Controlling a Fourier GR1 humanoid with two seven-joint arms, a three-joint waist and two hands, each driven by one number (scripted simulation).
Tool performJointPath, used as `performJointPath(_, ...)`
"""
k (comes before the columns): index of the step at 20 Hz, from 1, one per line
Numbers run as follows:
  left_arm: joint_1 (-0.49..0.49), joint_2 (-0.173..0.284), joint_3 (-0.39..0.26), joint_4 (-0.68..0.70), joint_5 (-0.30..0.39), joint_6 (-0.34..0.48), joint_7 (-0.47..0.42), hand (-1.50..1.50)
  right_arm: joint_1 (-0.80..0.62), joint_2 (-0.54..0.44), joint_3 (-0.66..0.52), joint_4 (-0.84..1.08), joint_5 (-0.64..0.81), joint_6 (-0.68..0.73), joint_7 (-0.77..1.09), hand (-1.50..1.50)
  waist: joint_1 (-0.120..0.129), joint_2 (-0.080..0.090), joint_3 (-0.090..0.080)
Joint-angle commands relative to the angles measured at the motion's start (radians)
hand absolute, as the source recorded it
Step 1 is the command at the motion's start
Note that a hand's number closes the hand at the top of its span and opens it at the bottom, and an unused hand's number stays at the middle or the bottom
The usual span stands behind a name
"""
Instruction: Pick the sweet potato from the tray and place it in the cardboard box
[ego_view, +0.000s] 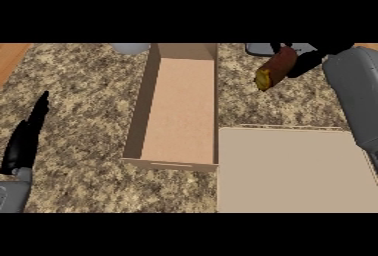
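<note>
At the left edge the left hand (24, 140) shows above its grey forearm, low in the view. Its black fingers are straight and together, they point up along the edge, and they hold nothing. The hand rests over the counter (81, 100), which has a speckled stone surface in brown and beige. In the upper left corner one strip of orange wood (11, 57) is visible beside the stone.

At the top edge, just left of the box, one pale grey rounded thing (130, 48) is cut off by the view, and I cannot tell what it is.

In the middle stands one cardboard box (134, 125). It is long and narrow, open at the top, with plain brown walls and a flat lighter floor, and nothing lies inside it.

Right of the box, at the lower right, lies one tray (295, 170), a flat beige rectangle with a thin raised rim. It touches or nearly touches the right wall of the box.

At the upper right the right hand (306, 59) comes down from a thick grey forearm along the right edge. Its black fingers are clamped on the one sweet potato (276, 68), which is red-brown and oblong with a yellow end pointing down and left. The sweet potato hangs over the bare counter, above the tray in the view and to the right of the box, apart from both. Behind the hand one pale grey-blue thing (260, 49) with a dark rim sits at the top edge.
</note>
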Motion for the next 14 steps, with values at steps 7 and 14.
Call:
performJointPath(7, 0.037, -0.006, 0.029, -0.014, -0.006, 0.000, -0.009, 0.00, -0.182, 0.202, -0.034, 0.071, -0.102, 0.182, 0.165, 1.50, -0.033, -0.015, -0.001)
performJointPath(14, 0.024, -0.016, 0.029, 0.012, -0.009, -0.020, -0.023, 0.00, -0.298, 0.372, -0.063, 0.221, -0.107, 0.105, 0.341, 1.50, -0.007, -0.002, -0.002)
